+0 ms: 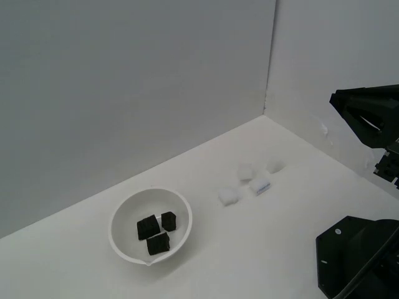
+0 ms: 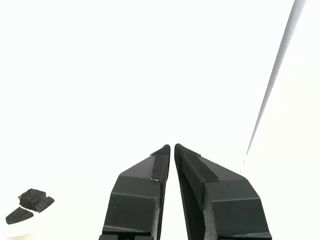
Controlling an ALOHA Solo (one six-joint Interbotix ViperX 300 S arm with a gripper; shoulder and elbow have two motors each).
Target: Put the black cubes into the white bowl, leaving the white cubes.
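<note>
Black cubes (image 1: 157,231), three, are lying together inside the white bowl (image 1: 122,213), which is sitting on the table (image 1: 262,249) toward the exterior view's left. White cubes (image 1: 249,180), four, are resting clustered well apart from it. Gripper (image 2: 172,146) is hanging with fingers (image 2: 159,167) closed, gripping nothing.

Matte black angular arm housing (image 1: 368,115), tapered black fingers (image 2: 142,185), dark pad strips

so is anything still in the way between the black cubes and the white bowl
Nothing visible. All three black cubes already lie inside the white bowl. The white cubes sit apart, toward the exterior view's right. The tool is closed and empty.
</note>
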